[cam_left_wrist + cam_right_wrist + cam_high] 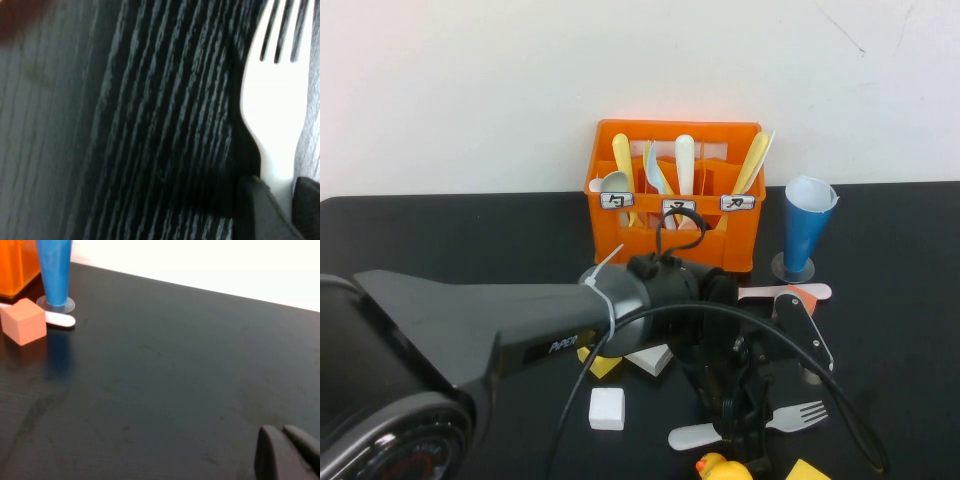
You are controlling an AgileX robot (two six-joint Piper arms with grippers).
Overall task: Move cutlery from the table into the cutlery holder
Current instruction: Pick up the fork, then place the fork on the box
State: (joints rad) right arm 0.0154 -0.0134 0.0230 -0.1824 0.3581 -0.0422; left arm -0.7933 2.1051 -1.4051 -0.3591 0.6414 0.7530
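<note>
The orange cutlery holder (675, 235) stands at the back of the black table (440, 240) with several pale spoons and forks upright in its compartments. A whitish fork (798, 415) lies on the table at the front. My left gripper (744, 424) reaches down onto its handle. In the left wrist view the fork (275, 100) runs between the two fingers (257, 210), which sit tight against the handle; the left gripper (278, 184) is shut on it. A cream utensil (765, 293) lies in front of the holder. My right gripper (281, 434) is shut and empty, low over bare table at the right.
A blue paper cup (807, 232) stands upright to the right of the holder, an orange cube (807, 297) in front of it. A white cube (607, 408), yellow cubes (603, 364), a white block (650, 358) and a yellow duck (720, 468) lie around the left arm.
</note>
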